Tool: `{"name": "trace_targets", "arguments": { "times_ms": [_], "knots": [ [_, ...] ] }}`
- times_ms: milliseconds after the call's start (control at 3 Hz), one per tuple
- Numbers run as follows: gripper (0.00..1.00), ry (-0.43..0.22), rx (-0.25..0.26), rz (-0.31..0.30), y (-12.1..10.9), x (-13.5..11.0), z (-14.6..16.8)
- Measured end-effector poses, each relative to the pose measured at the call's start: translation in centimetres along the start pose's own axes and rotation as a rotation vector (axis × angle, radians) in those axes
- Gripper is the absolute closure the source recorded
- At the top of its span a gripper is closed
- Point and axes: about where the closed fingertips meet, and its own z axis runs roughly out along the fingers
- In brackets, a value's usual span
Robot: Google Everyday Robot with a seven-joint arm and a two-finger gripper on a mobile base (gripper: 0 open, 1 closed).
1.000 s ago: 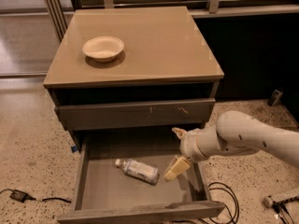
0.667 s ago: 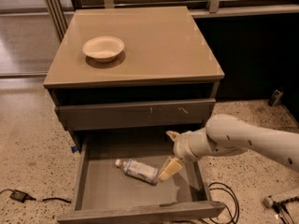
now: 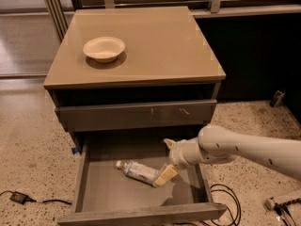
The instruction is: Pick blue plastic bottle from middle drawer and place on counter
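Blue plastic bottle lies in the middle drawer; claw sits wide open beside it to grab.

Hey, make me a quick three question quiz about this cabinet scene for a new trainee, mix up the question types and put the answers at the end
1. True or false: the blue plastic bottle lies on its side in the open middle drawer.
2. Multiple choice: what sits on the counter? A. a white bowl. B. a coiled cable. C. a second bottle.
3. Short answer: where is the gripper, and how do its jaws stand?

Key
1. True.
2. A.
3. Inside the middle drawer, at the bottle's base end, the end away from the cap; jaws open.
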Motion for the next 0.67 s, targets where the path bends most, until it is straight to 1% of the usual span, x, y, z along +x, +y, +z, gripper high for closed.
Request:
{"name": "trace_targets", "arguments": {
  "times_ms": [333,667],
  "knots": [
    [0.00,-0.003,-0.005,-0.014,0.1,0.5,2.2],
    [0.00,-0.009,-0.017,-0.036,0.1,0.7,5.2]
  ]
}}
